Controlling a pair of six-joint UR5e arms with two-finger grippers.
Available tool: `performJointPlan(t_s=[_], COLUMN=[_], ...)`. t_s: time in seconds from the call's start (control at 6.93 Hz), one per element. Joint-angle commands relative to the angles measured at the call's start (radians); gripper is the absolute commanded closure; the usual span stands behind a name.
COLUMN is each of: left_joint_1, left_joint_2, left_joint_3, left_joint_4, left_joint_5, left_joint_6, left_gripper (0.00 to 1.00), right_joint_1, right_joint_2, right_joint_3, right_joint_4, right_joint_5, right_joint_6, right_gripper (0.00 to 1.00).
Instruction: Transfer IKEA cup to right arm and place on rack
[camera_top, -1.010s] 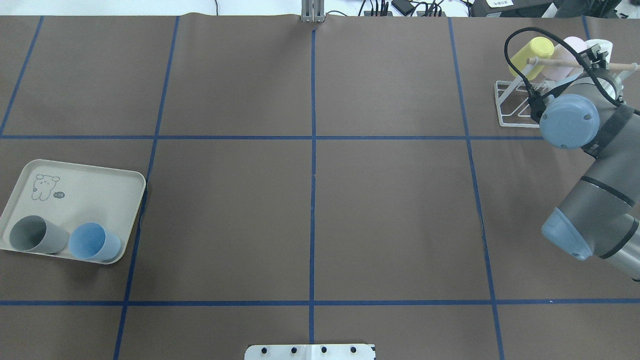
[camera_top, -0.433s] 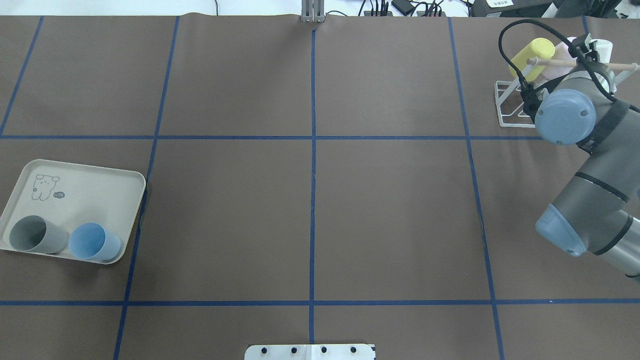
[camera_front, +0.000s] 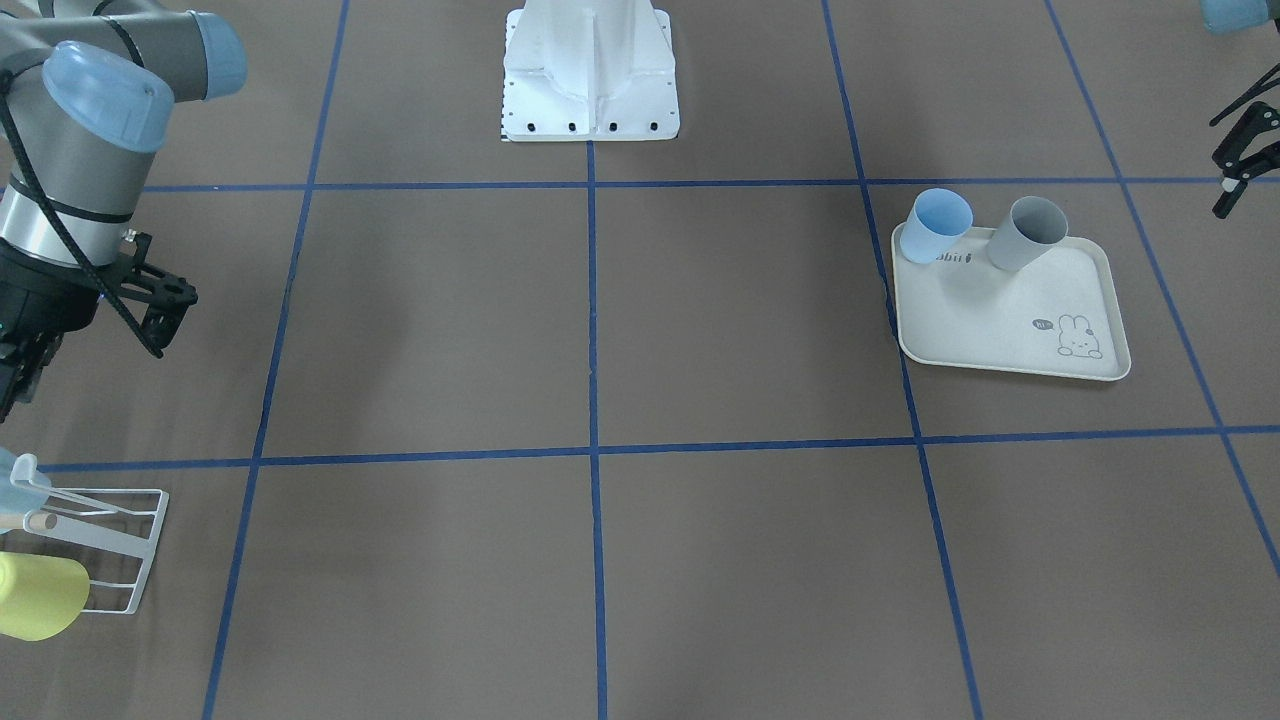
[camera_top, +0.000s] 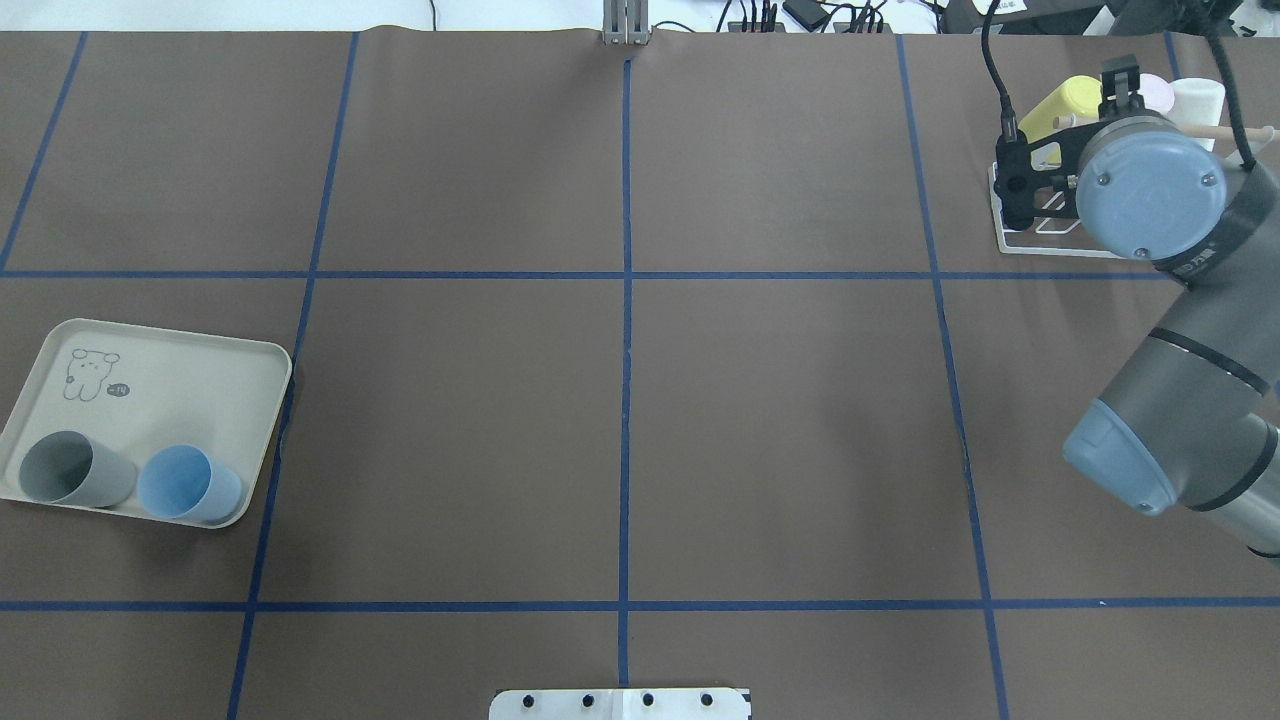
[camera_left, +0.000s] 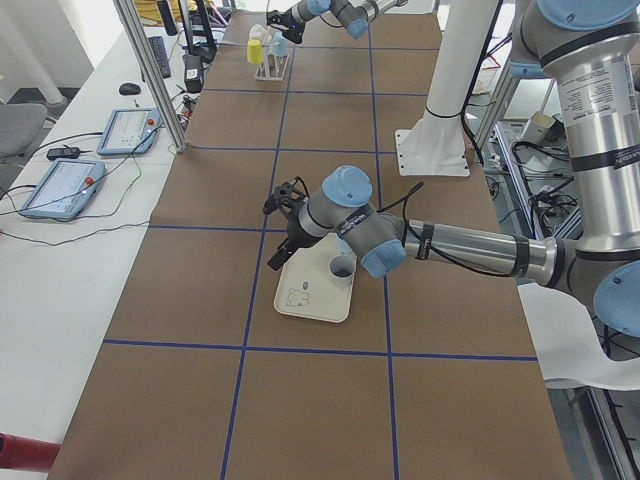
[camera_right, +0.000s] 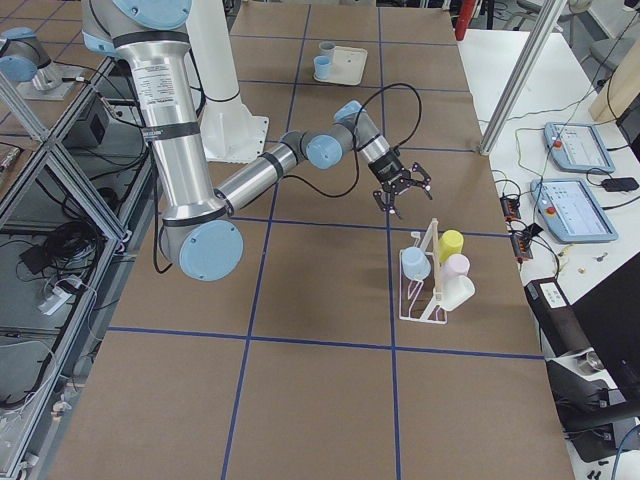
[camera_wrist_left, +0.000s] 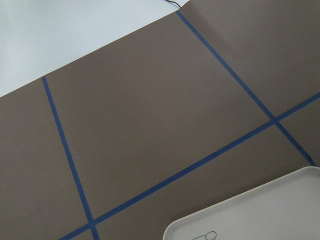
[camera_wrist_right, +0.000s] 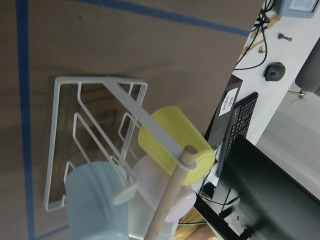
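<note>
Pale blue cup (camera_right: 413, 263) hung on the rack (camera_right: 428, 285), slipped over a slanted wire on the side facing the robot, free of any grip. On the rack's other side, in a row: yellow cup (camera_right: 450, 243), pink cup (camera_right: 456, 267), white cup (camera_right: 461, 292). Pale wooden dowel (camera_wrist_right: 167, 205) across the top. Rack set near the far right corner of the bench (camera_top: 780, 420), a brown surface crossed by blue tape lines.

Right fingers (camera_right: 402, 192) spread wide with nothing between them, raised above the bench near the rack but clear of it. From overhead, right arm (camera_top: 1190, 330) bent over that corner, its wrist covering part of the rack's base.

Left fingers (camera_front: 1232, 160) likewise wide apart and empty, hovering above the bench beyond the tray (camera_front: 1000, 325) toward the robot's left, outside the overhead picture. One corner of the tray, with a scrap of its printed drawing, at the bottom edge of the left wrist view.

Cream tray with a rabbit print at the opposite end of the bench, well apart from the rack. On it, side by side along the edge nearest the robot, a blue cup (camera_front: 935, 225) and a grey cup (camera_front: 1028, 233), both upright, mouths up.
</note>
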Motion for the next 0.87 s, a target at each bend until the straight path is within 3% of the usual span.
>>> performJointPlan(t_s=[0.0, 0.29, 0.43, 0.58, 0.72], left_joint_1=[0.066, 0.179, 0.233, 0.313, 0.397], left_joint_2=[0.029, 0.056, 0.076, 0.079, 0.081], left_joint_3=[0.016, 0.045, 0.095, 0.146, 0.155], left_joint_4=[-0.081, -0.162, -0.263, -0.358, -0.371], left_joint_5=[0.002, 0.014, 0.061, 0.117, 0.187], left_joint_6=[-0.137, -0.247, -0.302, -0.384, -0.433], left_gripper=[0.0, 0.0, 0.0, 0.0, 0.0], right_joint_1=[0.001, 0.0, -0.003, -0.006, -0.017], right_joint_2=[0.034, 0.039, 0.039, 0.037, 0.037], right_joint_3=[0.062, 0.135, 0.14, 0.137, 0.139], right_joint_4=[0.029, 0.075, 0.142, 0.2, 0.208], right_joint_5=[0.273, 0.484, 0.571, 0.63, 0.644], right_joint_6=[0.37, 0.777, 0.899, 1.016, 1.052], right_gripper=[0.0, 0.0, 0.0, 0.0, 0.0])
